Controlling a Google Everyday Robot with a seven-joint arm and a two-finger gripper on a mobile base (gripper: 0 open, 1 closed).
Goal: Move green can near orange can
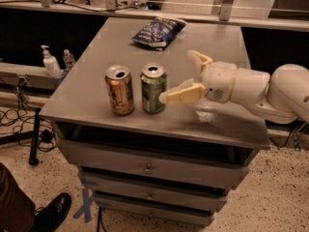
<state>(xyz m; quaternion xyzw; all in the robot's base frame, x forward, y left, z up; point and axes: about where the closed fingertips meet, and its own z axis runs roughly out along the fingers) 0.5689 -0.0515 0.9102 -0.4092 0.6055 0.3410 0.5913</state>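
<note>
Operator: Risks from here?

Robot: Start with the grey metal desk point(91, 88). Its front edge runs close in front of both cans, so anything knocked forward could roll off. My white arm point(270, 88) lies low across its right side, and a careless sweep as I pull away would be the likeliest cause. The green aluminium drink can point(153, 90) stands upright just beside the orange-copper aluminium drink can point(119, 92), with a narrow gap between them, so I judge the placing as good as done. A nudge leftward would tip green into orange and perhaps topple both.

Operator: And the tool?

Robot: My tool point(178, 76) is spread wide, to the right of the green can, gripping nothing. The lower finger point(186, 93) points at that can's side, its tip touching it or just short; I cannot tell which. The upper finger sits well clear, farther back. I'd back straight out to the right, because dragging that lower tip sideways is what would upset the can.
</note>
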